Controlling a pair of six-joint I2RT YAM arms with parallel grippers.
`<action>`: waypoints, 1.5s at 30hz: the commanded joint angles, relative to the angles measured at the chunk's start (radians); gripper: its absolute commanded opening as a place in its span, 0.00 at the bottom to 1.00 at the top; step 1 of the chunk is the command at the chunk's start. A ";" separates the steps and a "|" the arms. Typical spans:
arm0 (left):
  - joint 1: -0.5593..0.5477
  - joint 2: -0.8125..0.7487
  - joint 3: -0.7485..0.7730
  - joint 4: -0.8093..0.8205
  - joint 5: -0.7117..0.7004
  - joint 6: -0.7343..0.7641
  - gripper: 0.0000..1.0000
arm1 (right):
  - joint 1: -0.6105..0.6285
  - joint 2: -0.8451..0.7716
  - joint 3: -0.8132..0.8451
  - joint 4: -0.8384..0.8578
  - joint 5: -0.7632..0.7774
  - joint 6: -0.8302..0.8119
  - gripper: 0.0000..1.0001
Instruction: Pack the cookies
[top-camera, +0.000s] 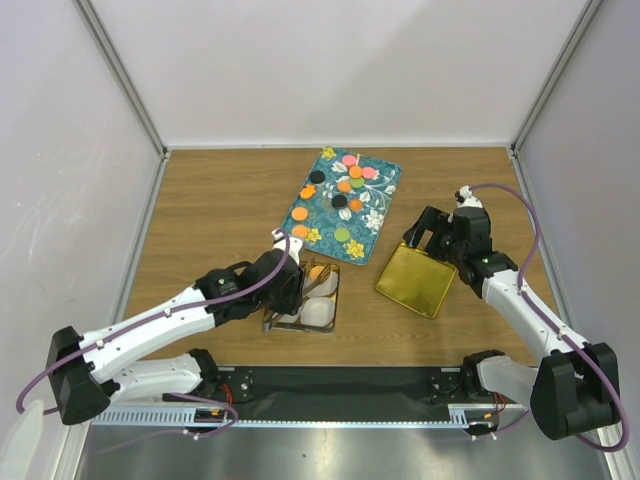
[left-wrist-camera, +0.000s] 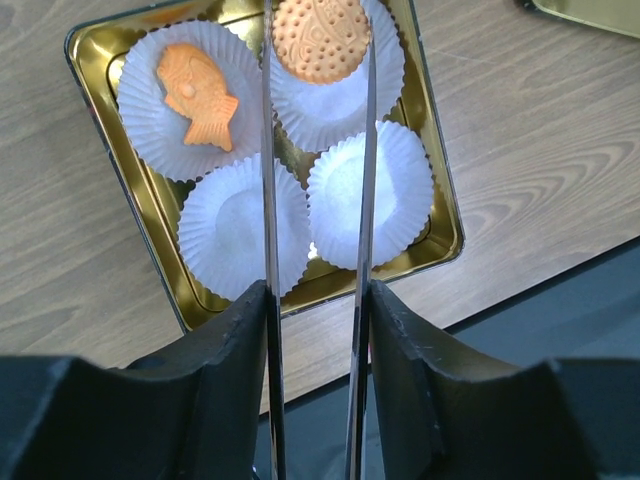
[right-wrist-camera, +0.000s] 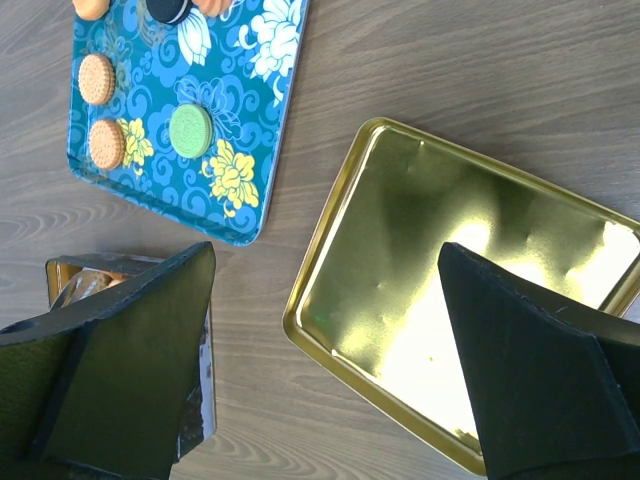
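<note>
The teal tray (top-camera: 383, 195) with its printed flowers lies aslant at the middle of the wooden table (top-camera: 220, 200). It is the biggest holder there. Most of the cookies (top-camera: 345, 186) lie loose on it in a single layer: orange, green, pink and black discs, thickest toward its far end.

Right of the tray's near corner, with bare wood between them, a gold lid (top-camera: 418, 278) lies hollow side up, its shiny inside bare.

Left of the lid and just in front of the tray sits the smaller gold tin (left-wrist-camera: 445, 215). Four white paper cups fill it, two by two. One far cup holds a fish-shaped orange cookie (left-wrist-camera: 200, 92). The two near cups (left-wrist-camera: 372, 205) show only white paper. Over the other far cup is a round orange cookie (left-wrist-camera: 322, 38).

The left gripper (left-wrist-camera: 319, 30) reaches over the tin. Its two long thin metal fingers (left-wrist-camera: 366, 200) stand narrowly apart, one against each edge of the round orange cookie. From above, this arm covers the tin's left part.

The right gripper (right-wrist-camera: 325, 255) hangs above the lid's far end. Its black fingers (right-wrist-camera: 130, 360) are spread wide, and nothing is between them.
</note>
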 joint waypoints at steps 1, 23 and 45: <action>-0.011 -0.023 -0.006 0.023 0.004 -0.011 0.47 | 0.004 0.003 0.044 0.005 0.016 -0.019 1.00; -0.018 -0.015 0.021 0.005 -0.003 0.009 0.55 | 0.005 0.009 0.047 0.004 0.018 -0.021 1.00; 0.099 0.429 0.564 -0.053 -0.058 0.214 0.60 | 0.009 0.039 0.048 0.013 0.009 -0.022 1.00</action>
